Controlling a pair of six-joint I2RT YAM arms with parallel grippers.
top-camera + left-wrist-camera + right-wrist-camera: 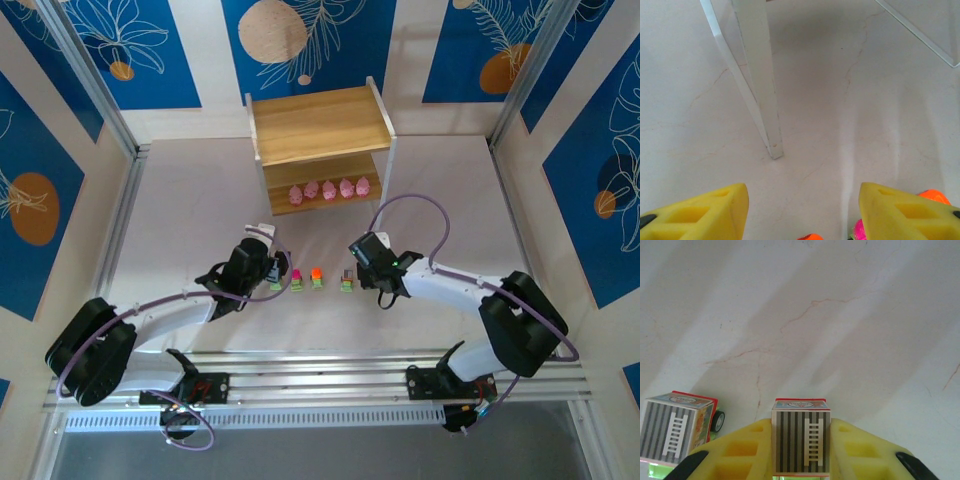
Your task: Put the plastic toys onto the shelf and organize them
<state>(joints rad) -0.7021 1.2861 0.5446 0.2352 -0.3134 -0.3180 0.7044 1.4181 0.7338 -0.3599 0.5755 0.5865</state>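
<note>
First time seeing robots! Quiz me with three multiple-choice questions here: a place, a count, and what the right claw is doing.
1. Where on the shelf do the pink toys sit? A) top board B) lower tier C) underneath it
2. How many pink toys? A) three B) five C) seven
3. The right gripper is: A) wide open B) shut on nothing C) shut on a striped toy car
Answers: B, they line up under the top board; B, five in a row; C, its yellow fingers press the car's sides.
</note>
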